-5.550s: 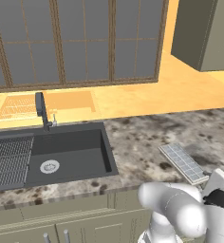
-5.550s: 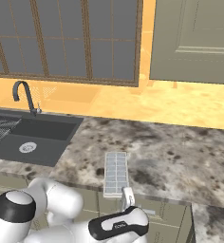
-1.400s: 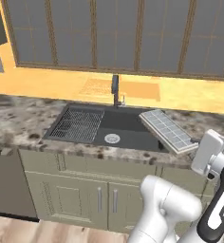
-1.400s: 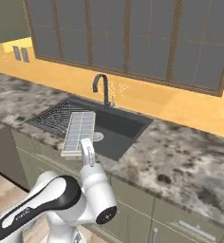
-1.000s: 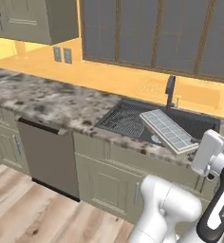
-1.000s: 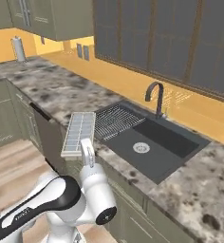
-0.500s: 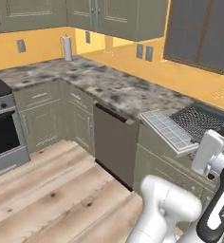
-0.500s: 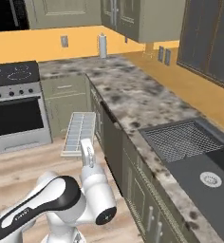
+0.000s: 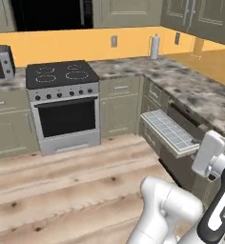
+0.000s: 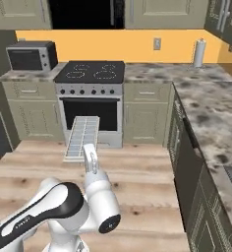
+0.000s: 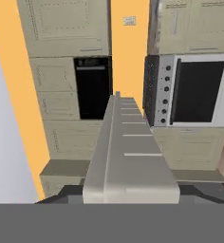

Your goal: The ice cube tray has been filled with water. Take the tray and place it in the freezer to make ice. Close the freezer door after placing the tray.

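Base swung since half sec ago: sink + dishwasher run gone from centre, stove (image 9: 64, 76) now ahead at 11 o'clock in left base view, 12 o'clock in right; camera moved, not kitchen. Ice cube tray (image 9: 170, 131) rode w/ arm, same spot rel. to wrist. Gripper (image 10: 89, 156) clamped tight on tray's near short end; tray stuck out flat ahead at 12 o'clock over wood floor (image 9: 66, 181). Kept level prob. so water (image 10: 82, 135) stayed in cells. Freezer just seen at left edge of right base view; carry underway, placing + door closing to come.
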